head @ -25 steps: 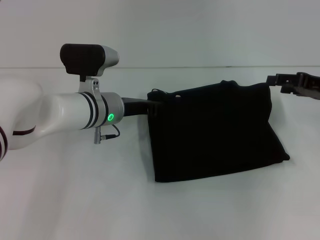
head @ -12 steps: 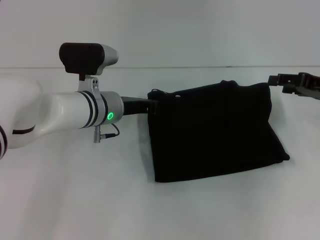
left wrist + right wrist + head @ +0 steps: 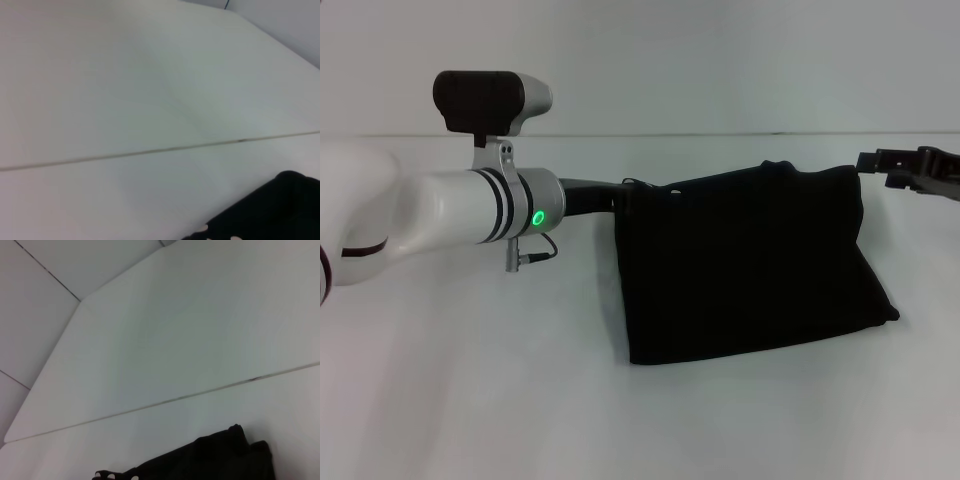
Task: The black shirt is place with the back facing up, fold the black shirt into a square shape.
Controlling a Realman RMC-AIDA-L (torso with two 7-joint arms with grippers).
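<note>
A bare, studio-like robot test space, most likely a lab: a plain white table [image 3: 470, 400] fills the head view and meets an equally plain pale wall [image 3: 720, 60] along one straight edge, with no furniture, decoration or household clutter anywhere. Both wrist views show the same white surfaces, crossed only by thin dark seams between panels [image 3: 45, 270]. The only items on the table are a folded black shirt [image 3: 750, 265] and the white robot arm [image 3: 440, 215] with a green indicator light [image 3: 537, 218] reaching over it, which fits a robotics workspace rather than a home or shop.
</note>
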